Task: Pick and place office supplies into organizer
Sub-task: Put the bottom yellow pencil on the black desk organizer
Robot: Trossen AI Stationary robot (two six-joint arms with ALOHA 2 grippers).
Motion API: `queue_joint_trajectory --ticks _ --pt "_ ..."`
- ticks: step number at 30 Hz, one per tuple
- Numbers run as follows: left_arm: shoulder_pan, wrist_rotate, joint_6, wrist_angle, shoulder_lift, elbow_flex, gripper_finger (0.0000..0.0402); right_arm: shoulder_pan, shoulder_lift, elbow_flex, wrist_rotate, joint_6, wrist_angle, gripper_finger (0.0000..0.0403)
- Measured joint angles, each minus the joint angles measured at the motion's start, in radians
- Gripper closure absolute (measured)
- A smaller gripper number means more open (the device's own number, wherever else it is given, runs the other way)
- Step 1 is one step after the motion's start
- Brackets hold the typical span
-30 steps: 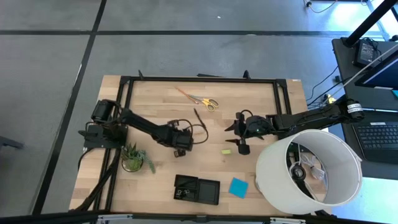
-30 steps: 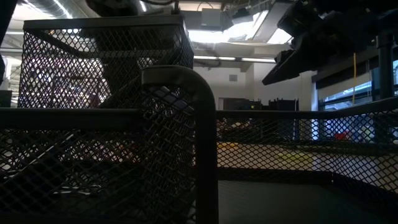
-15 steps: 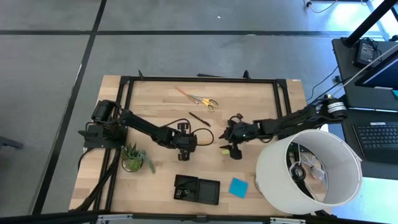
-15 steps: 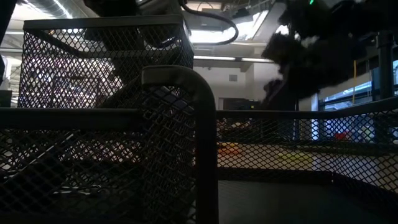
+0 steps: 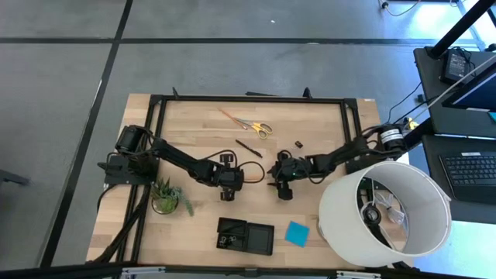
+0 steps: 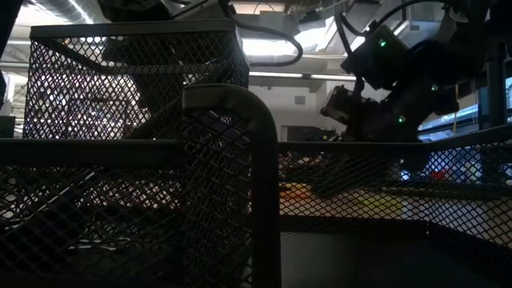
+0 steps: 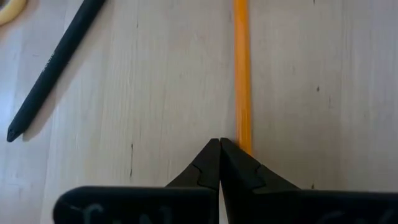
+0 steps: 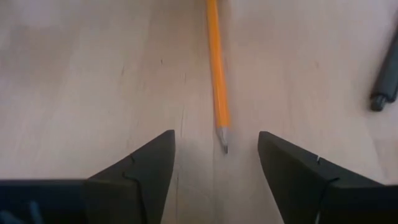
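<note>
An orange pencil [image 7: 242, 74] lies flat on the wooden table between my two grippers, its sharpened tip [image 8: 224, 147] toward the right one. My left gripper [image 7: 219, 142] is shut, its fingertips at the pencil's blunt end. My right gripper [image 8: 216, 138] is open and low over the table, one finger on either side of the tip, apart from it. In the high view the left gripper [image 5: 242, 183] and right gripper [image 5: 273, 183] face each other mid-table. The black organizer [image 5: 245, 235] sits near the front edge. My left gripper's shut fingertips [image 7: 233, 155] stand at the pencil's blunt end [image 7: 244, 140], slanting down along the pencil's length. The right finger covers the very end, so I cannot tell whether it touches. The pencil lies flat on the table.
A black pen [image 5: 248, 147] and yellow-handled scissors [image 5: 252, 125] lie farther back, with a tiny black clip [image 5: 298, 144]. A blue note pad [image 5: 296, 232] lies beside the organizer. A potted plant [image 5: 165, 198] stands left, a white lampshade [image 5: 384, 213] right. Black mesh [image 6: 160, 176] fills the low view.
My right gripper has come down and moved toward the table's left, up to the pencil's tip, staying open. My left gripper has stayed at the pencil's other end, its wrist tipping a little.
</note>
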Motion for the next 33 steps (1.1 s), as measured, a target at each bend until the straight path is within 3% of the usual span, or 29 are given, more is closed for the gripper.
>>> queue_joint_trajectory --ticks 9,29,33 --pt "0.001 0.000 0.013 0.014 0.002 -0.001 0.0401 -0.018 0.040 0.003 -0.008 0.011 0.033 0.0187" --pt "-0.002 -0.020 0.011 0.020 -0.001 -0.002 0.0399 -0.021 0.042 0.002 0.010 -0.001 -0.008 0.0388" --pt "-0.005 -0.056 -0.017 0.023 -0.012 -0.005 0.0383 -0.021 0.042 0.002 0.009 0.003 -0.014 0.0391"
